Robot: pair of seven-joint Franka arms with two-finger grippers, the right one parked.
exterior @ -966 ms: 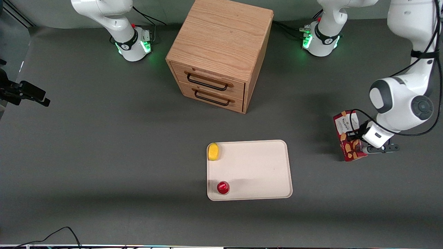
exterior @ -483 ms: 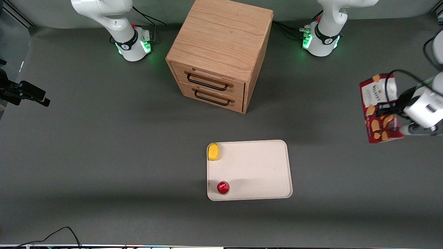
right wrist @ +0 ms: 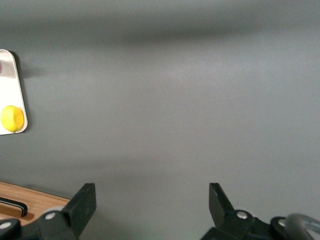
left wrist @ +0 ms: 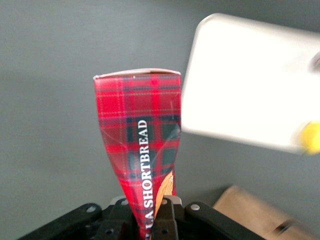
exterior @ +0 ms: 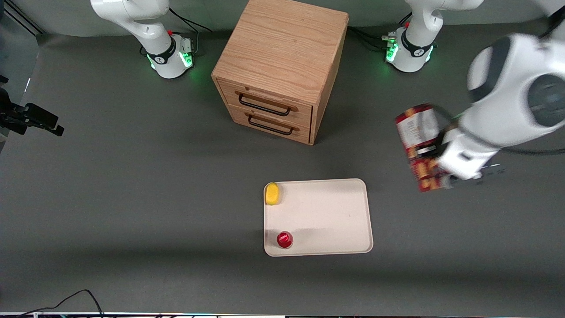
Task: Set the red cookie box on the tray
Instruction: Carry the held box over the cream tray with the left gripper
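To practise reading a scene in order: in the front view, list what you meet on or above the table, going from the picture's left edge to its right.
Yellow object → small round red-topped object → cream-white tray → red cookie box, carried above the table → gripper clamped on it.

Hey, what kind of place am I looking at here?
Probably a robotics lab test bench: arms bolted to a grey-matted table, a staged wooden drawer unit and tray, and the left arm's hand carrying a red cookie box.
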